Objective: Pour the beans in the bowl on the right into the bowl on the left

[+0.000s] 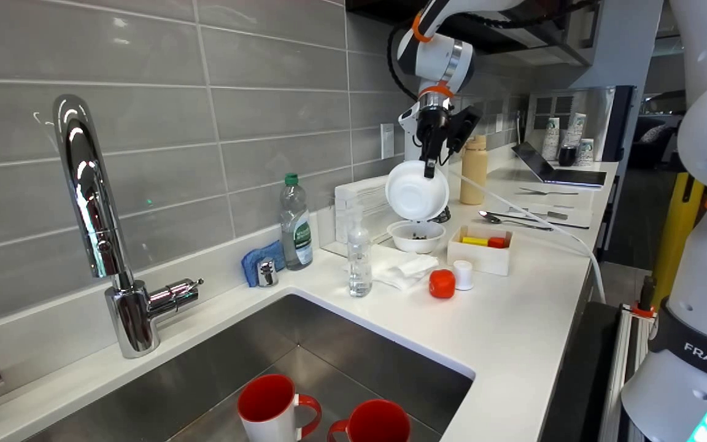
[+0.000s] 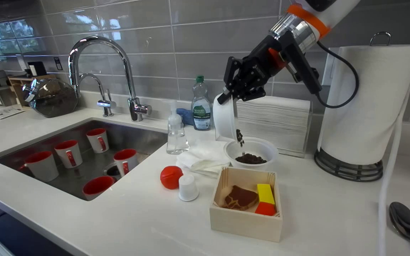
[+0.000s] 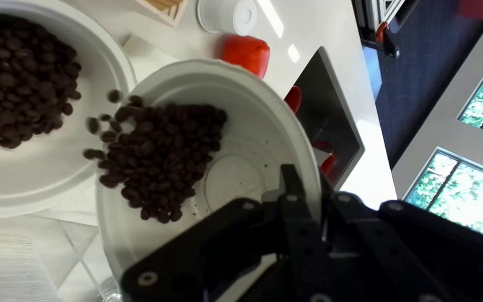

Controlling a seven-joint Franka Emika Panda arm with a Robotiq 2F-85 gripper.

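A white bowl (image 1: 412, 196) is tipped on its side above a second white bowl (image 1: 404, 247) that stands upright on the counter. My gripper (image 3: 308, 180) is shut on the tipped bowl's rim, one finger inside and one outside; the gripper (image 2: 226, 96) shows above it in an exterior view. In the wrist view, dark beans (image 3: 170, 155) lie in the tipped bowl and some spill over its lower rim. Falling beans (image 2: 240, 138) drop toward the standing bowl (image 2: 271, 153). A pile of beans (image 3: 15, 79) lies in the standing bowl, which is partly cut off in the wrist view.
A wooden box (image 2: 246, 227) with toy food stands in front of the standing bowl. Nearby are a red object (image 2: 171, 177), a white cup (image 2: 188, 187), a clear pump bottle (image 2: 176, 137), stacked napkins (image 2: 276, 124) and a paper towel roll (image 2: 365, 106). A sink (image 1: 384, 325) holds mugs.
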